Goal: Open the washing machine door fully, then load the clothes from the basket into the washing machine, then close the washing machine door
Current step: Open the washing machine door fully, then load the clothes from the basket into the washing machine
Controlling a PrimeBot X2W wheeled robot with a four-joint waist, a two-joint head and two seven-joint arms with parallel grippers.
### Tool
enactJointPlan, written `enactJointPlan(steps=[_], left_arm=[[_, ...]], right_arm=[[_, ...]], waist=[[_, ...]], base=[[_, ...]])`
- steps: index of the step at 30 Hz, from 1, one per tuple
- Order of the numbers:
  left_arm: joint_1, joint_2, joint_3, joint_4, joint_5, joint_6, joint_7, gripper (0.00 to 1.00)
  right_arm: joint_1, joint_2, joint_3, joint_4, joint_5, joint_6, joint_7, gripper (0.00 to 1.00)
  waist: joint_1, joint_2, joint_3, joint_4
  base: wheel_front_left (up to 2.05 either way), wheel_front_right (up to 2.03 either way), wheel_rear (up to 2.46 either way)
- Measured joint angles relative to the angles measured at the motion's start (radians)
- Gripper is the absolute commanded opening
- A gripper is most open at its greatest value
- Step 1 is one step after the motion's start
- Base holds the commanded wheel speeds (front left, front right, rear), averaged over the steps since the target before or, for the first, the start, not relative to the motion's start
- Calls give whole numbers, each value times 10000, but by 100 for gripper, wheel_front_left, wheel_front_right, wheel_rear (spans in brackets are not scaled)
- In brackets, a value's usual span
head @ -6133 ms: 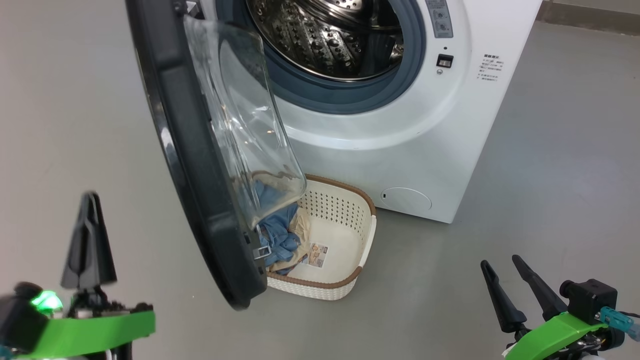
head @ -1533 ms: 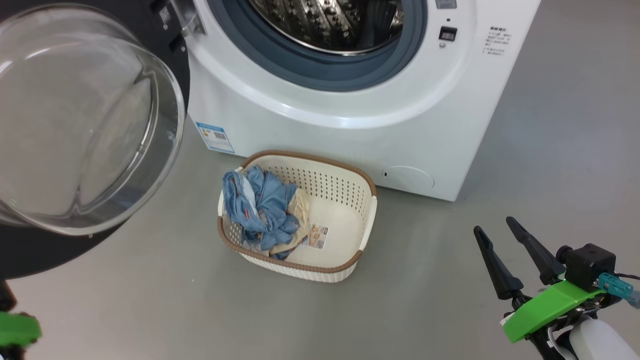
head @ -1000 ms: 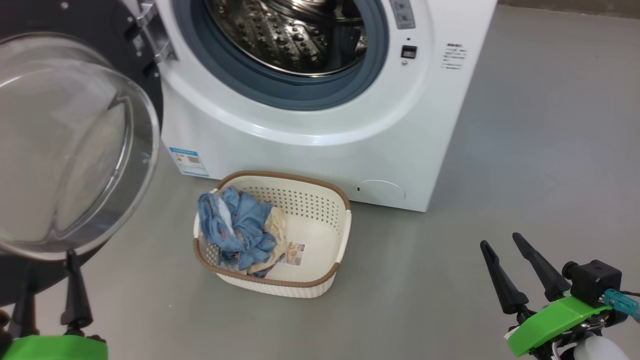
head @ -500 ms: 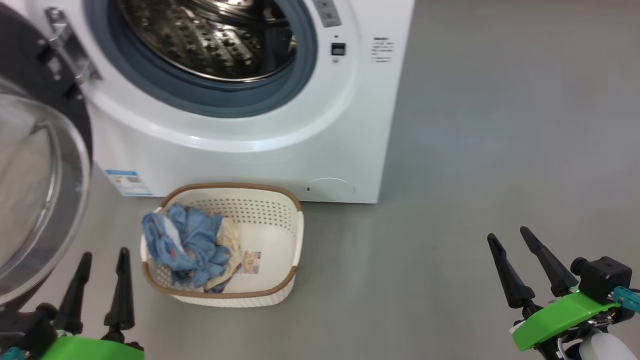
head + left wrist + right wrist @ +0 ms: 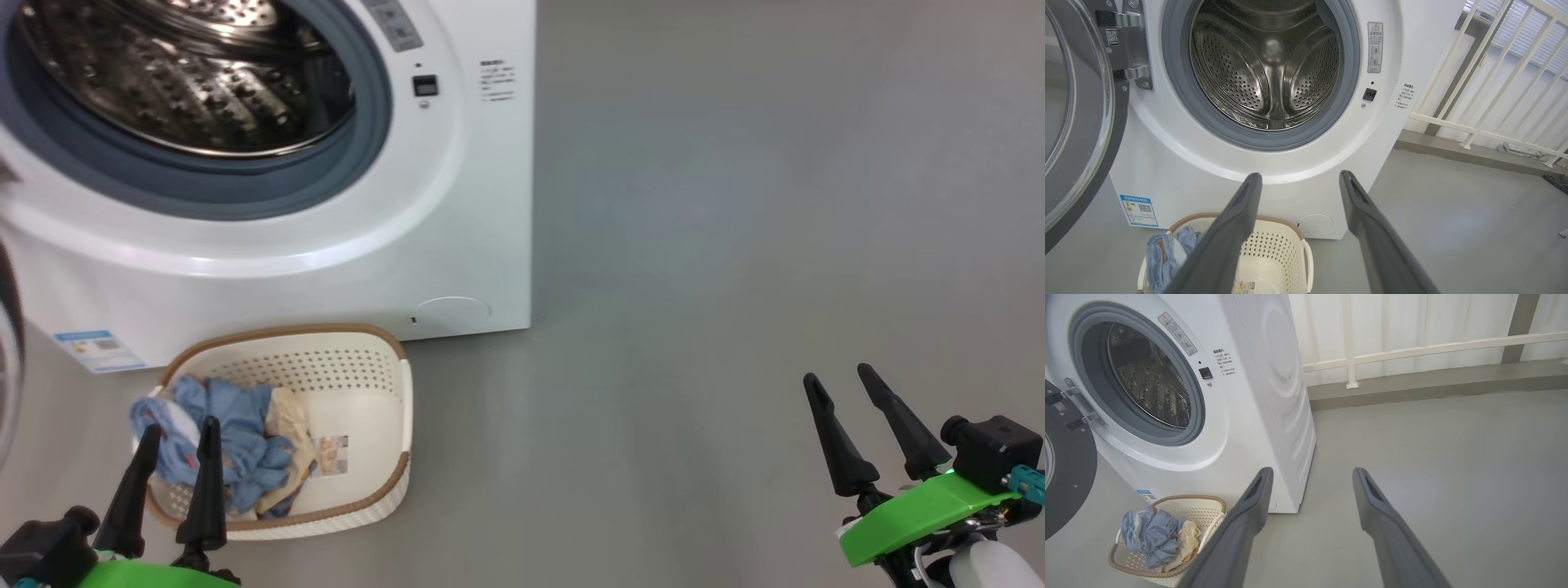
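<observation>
washing machine door (image 5: 1081, 122) wide open | basket (image 5: 343, 518) before washing machine (image 5: 457, 204) | railing (image 5: 1412, 351) behind

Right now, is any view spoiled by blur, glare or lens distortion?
Head view: the washing machine door is smeared at the left edge. Left wrist view: sharp, with glints in the drum. Right wrist view: the washing machine bows from the wide lens.

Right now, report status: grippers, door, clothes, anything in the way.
Left gripper open, by the basket; right gripper open, empty. Washing machine door wide open. Clothes in basket, drum empty. Nothing blocking the opening.
</observation>
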Motion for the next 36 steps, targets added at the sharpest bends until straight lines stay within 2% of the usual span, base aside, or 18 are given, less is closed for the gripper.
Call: enactJointPlan(steps=[11, 26, 36], left_arm=[[23, 48, -2, -15, -52, 0, 0, 100], [23, 102, -17, 0, -180, 0, 0, 100], [22, 217, -113, -19, -314, 0, 0, 100]], right_arm=[[0, 111, -228, -42, -2, 0, 0, 100], [1, 138, -265, -86, -21, 0, 0, 100], [1, 140, -255, -115, -21, 0, 0, 100]], waist=[[0, 0, 71, -603], [0, 0, 99, -442], [0, 0, 227, -325]], base=[[0, 0, 0], [1, -4, 3], [59, -140, 81]])
